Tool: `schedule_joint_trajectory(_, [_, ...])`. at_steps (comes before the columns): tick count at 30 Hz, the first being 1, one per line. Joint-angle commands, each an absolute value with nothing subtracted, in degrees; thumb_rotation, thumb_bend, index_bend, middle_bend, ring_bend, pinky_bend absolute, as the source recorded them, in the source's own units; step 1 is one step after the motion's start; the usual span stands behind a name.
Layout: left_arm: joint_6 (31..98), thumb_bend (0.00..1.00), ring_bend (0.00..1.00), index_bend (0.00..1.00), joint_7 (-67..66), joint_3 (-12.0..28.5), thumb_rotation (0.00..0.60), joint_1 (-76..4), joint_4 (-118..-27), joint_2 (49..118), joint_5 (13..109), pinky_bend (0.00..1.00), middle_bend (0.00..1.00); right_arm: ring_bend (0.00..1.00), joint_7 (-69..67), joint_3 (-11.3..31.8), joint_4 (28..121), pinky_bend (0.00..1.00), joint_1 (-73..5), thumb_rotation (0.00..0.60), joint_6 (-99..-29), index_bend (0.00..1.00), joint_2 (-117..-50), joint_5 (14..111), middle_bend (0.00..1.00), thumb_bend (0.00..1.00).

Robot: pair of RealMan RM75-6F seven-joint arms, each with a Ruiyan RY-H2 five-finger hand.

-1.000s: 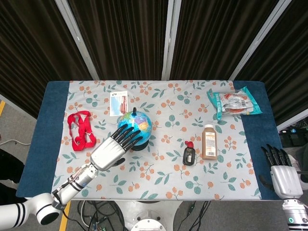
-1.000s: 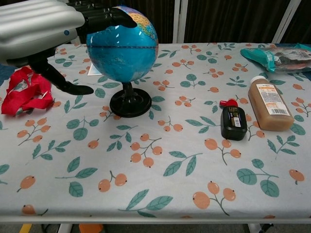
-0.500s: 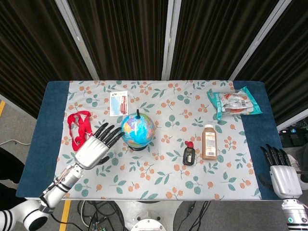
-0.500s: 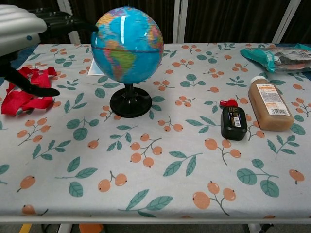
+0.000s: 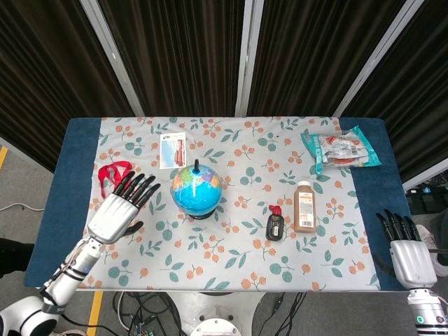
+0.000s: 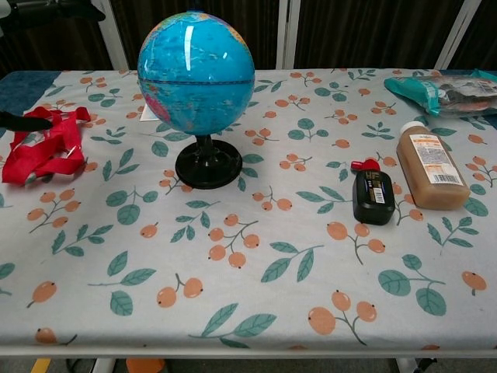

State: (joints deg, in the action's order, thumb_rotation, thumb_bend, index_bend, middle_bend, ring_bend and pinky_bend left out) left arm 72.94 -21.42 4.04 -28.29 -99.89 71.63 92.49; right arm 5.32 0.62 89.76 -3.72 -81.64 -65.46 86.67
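Globe point(image 5: 197, 189) stands free — left hand point(image 5: 117, 210) beside it, fingers spread.

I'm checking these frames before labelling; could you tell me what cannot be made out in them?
- Red strap: head view, partly covered by the left hand.
- Left hand: chest view, cut off by the left edge.
- Right hand: head view only.
- Juice bottle label text: too small.
- Snack bag: chest view, cut by the right edge.

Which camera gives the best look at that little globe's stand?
The chest view: it sees the globe from the side, so its black stand shows whole. The head view looks down, and the ball hides most of the stand.
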Motion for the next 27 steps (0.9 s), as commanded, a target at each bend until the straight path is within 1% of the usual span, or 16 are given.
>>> schedule_joint_trajectory(1, [72.75,0.18,0.00,0.05,-21.31,4.67,0.600,-29.63,-100.00,72.53,94.40,0.00,0.02,0.00,5.23,0.61,89.67,0.00,-3.70,0.600,-81.65,0.00,-65.48,86.64,0.00,0.17])
schedule_joint_trajectory(9, [69.73,0.18,0.00,0.04,-22.58,6.26,0.600,-33.70,-101.06,75.27,97.00,0.00,0.02,0.00,4.67,0.59,89.12,0.00,-3.60,0.600,-81.64,0.00,-65.60,86.50,0.00,0.17])
schedule_joint_trajectory(16, [65.71,0.18,0.00,0.05,-23.28,6.70,0.600,-36.68,-99.79,78.43,96.10,0.00,0.02,0.00,3.84,0.57,88.55,0.00,-3.50,0.600,-81.69,0.00,-65.62,86.45,0.00,0.17])
schedule_joint_trajectory(27, [64.60,0.18,0.00,0.04,-24.47,6.08,0.600,-37.54,-97.61,80.03,94.90,0.00,0.02,0.00,3.08,0.56,87.95,0.00,-3.38,0.600,-81.69,0.00,-65.65,86.31,0.00,0.17])
